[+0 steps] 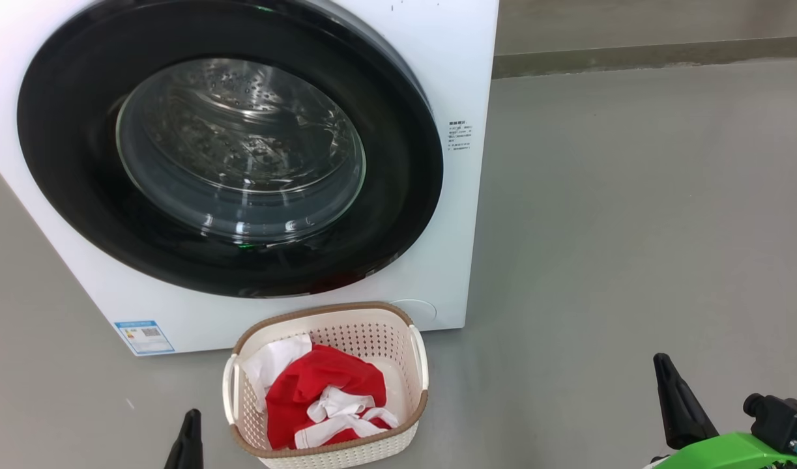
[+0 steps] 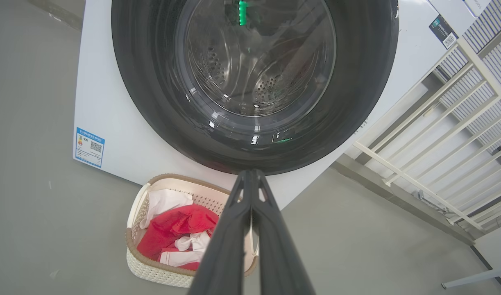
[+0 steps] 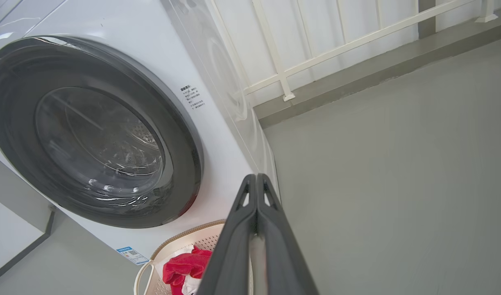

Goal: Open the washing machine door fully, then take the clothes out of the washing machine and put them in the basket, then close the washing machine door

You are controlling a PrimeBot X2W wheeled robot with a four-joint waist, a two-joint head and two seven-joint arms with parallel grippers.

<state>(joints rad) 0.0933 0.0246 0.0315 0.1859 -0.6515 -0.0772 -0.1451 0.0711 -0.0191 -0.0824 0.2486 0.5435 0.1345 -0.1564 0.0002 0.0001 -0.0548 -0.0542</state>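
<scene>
Head view: clothes (image 1: 320,391) heaped in the basket (image 1: 326,311), lower folds hidden behind its near wall, basket bottom cut off by the frame. Directly behind, washing machine door (image 1: 66,143) flush against the washing machine (image 1: 450,58), drum dim through the glass. Just left of the basket, left gripper (image 1: 191,420) clenched on nothing, mostly cut off. Well apart to the right, right gripper (image 1: 663,365) likewise pinched together, empty.

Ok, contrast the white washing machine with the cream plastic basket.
The big white washing machine is shut behind its black-rimmed door; the small cream perforated basket is open-topped. The machine's drum looks empty; the basket holds red and white clothes. Both stand on the grey floor.
</scene>
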